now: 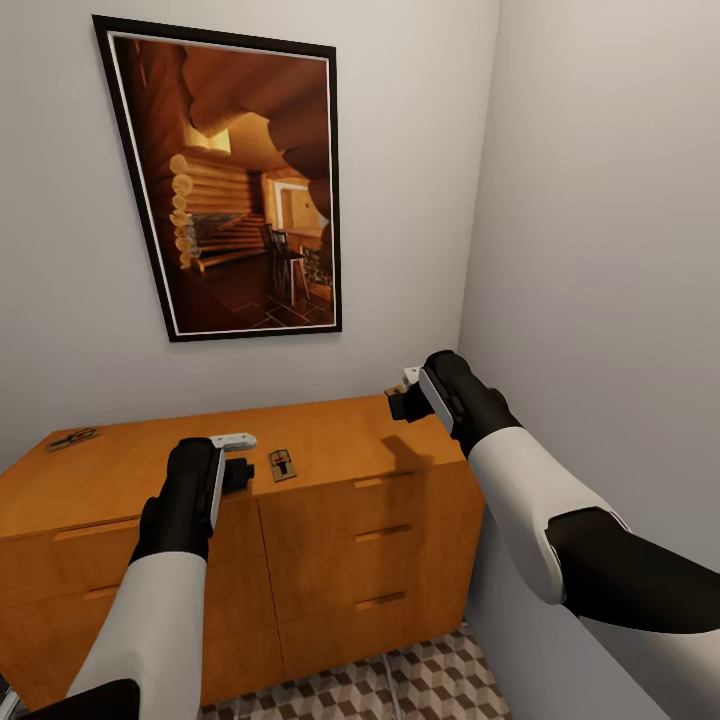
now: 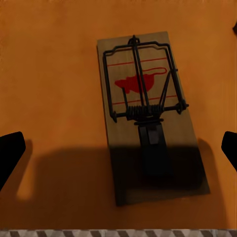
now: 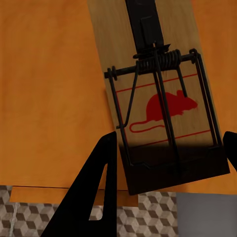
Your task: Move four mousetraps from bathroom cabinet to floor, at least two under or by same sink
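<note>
The orange-brown cabinet [image 1: 330, 440] stands in a corner. One mousetrap [image 1: 282, 465] [image 2: 148, 118] lies flat near the top's front edge. My left gripper [image 1: 245, 458] [image 2: 123, 143] hovers over it, open, its fingers wide on either side. A second mousetrap [image 1: 72, 438] lies at the top's far left. My right gripper [image 1: 405, 395] [image 3: 170, 138] is raised over the cabinet's right rear corner, shut on a third mousetrap [image 1: 393, 390] [image 3: 158, 98]. Cube-patterned bathroom floor [image 1: 420, 680] [image 3: 158, 217] lies below the cabinet front. The sink is out of view.
A large framed picture [image 1: 235, 185] hangs on the wall above the cabinet. The grey side wall [image 1: 600, 250] runs close along the cabinet's right end and my right arm. Thin bar handles [image 1: 380, 535] mark the drawer fronts.
</note>
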Motion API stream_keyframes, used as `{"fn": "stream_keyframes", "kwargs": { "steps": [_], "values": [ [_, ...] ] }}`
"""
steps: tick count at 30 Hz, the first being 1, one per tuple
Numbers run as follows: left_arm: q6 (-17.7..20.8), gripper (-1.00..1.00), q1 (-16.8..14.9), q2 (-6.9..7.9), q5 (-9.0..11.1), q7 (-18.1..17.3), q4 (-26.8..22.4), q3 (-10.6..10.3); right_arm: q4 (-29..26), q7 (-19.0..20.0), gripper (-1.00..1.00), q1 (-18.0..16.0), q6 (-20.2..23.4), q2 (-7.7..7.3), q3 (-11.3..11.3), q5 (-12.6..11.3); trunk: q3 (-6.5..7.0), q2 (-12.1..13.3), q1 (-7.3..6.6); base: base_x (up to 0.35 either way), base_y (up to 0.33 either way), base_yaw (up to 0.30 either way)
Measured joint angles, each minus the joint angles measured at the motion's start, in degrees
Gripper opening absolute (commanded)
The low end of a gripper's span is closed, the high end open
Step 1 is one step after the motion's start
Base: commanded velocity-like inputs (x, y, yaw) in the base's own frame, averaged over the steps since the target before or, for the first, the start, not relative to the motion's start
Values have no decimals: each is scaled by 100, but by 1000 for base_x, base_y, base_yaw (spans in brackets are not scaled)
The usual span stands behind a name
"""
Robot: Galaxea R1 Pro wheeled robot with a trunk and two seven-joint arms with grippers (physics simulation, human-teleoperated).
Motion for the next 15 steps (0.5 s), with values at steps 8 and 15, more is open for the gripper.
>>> {"fn": "stream_keyframes", "kwargs": {
  "steps": [8,15],
  "values": [
    [9,100,-18,0,8,6,-31,-2,0,4,-100,0,0,0,-3,0,0,0,0,0,0,0],
    [32,100,-19,0,-3,7,-53,3,0,-4,-100,0,0,0,-4,0,0,0,0,0,0,0]
  ]
}}
